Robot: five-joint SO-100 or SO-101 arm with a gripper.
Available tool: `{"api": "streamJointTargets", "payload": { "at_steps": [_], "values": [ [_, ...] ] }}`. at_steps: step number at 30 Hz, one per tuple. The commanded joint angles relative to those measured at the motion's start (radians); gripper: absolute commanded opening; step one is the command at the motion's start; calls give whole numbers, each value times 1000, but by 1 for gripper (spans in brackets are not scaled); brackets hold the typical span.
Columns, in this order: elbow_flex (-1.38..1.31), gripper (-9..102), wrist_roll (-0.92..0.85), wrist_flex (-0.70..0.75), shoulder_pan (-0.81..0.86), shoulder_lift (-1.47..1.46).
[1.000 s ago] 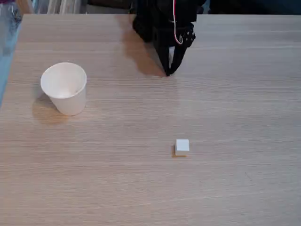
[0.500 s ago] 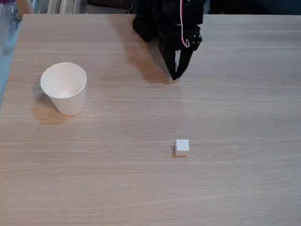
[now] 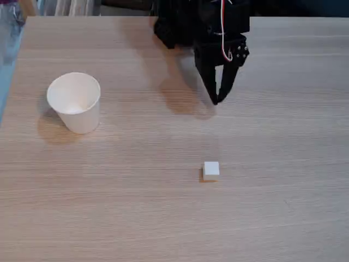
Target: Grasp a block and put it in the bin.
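From where I stand, the block [image 3: 211, 170] lies alone on the desk [image 3: 283, 142], in the fixed view a bit right of centre and toward the near side, well apart from the cup [image 3: 74, 102], which stands upright at the left w/ its mouth open to the top. The block looks very small, white on top w/ a tan edge below, sharp corners, so I judge it is light and stiff, prob. wood or foam; it will not crush, but it can slide or tip easily if one finger touches first. Best place to hold is on two opposite flat sides, low and centred, w/ the fingers coming straight down around it; its width seems well under what the pincer can open, so plenty of margin. The pincer [image 3: 216, 101] hangs above the desk, near the far edge, tips pointing down, almost together w/ only a thin slit between, holding nothing. It needs to open before going down. No brand, label or writing can be read on block, cup or arm.
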Motion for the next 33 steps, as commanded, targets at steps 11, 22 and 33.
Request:
{"api": "streamJointTargets", "payload": {
  "at_steps": [11, 22, 33],
  "values": [
    [-302, 0, 107, -34, 25, -310],
    [-529, 0, 173, -23, 51, -509],
    [-755, 0, 212, 44, 78, -669]
  ]
}}
